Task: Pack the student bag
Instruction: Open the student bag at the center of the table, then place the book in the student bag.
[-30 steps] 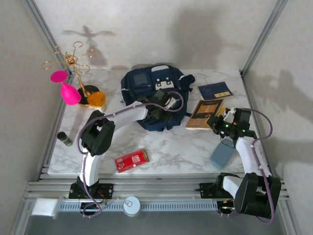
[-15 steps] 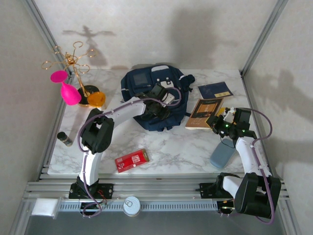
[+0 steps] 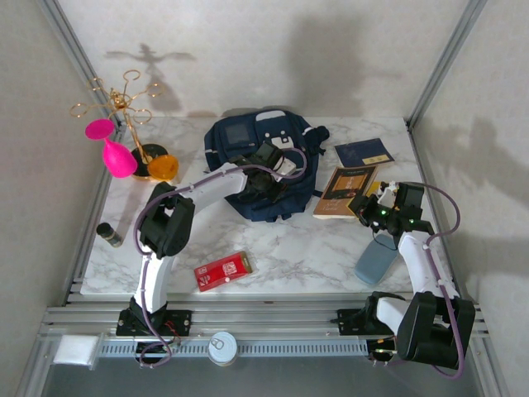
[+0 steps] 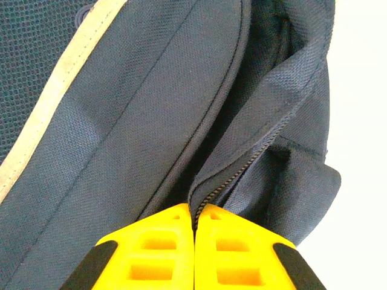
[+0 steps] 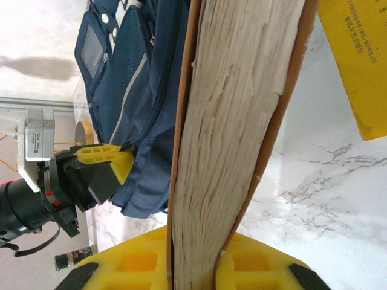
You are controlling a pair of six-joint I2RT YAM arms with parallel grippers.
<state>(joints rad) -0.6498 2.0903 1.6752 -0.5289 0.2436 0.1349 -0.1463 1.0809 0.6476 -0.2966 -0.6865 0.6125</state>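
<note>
As the left jaws come together: gaping a second ago, they are now fully closed, yellow fingers (image 4: 151,254) meeting on the fabric lip beside the zip teeth of the student bag (image 4: 121,121).
Left arm (image 3: 207,190): over the same second it edges slightly to the left.
Meaning for the task: this looks like a pinch on the edge of the opening, made so the mouth can be pulled wide. How firmly the cloth is caught I cannot tell. Packing itself seems not yet begun.
Right jaws: unchanged, clamped on the brown book (image 5: 236,121), one finger against each cover, page edges facing the wrist camera.
Student bag (image 3: 227,153): at the far middle of the counter (image 3: 297,248), pale patches up, just left of the book (image 3: 345,190).
Arms: two.
Bags: one.
Brown books: one, in the right jaws.
Dark-blue booklets (image 3: 364,153): one, beyond the book.
Red boxes (image 3: 223,271): one, near the front edge.
Grey-blue pouches (image 3: 376,263): one, beside the right arm.
Gold wire stands (image 3: 124,107): one, far left corner.
Small dark bottles (image 3: 109,234): one, at the left edge.
</note>
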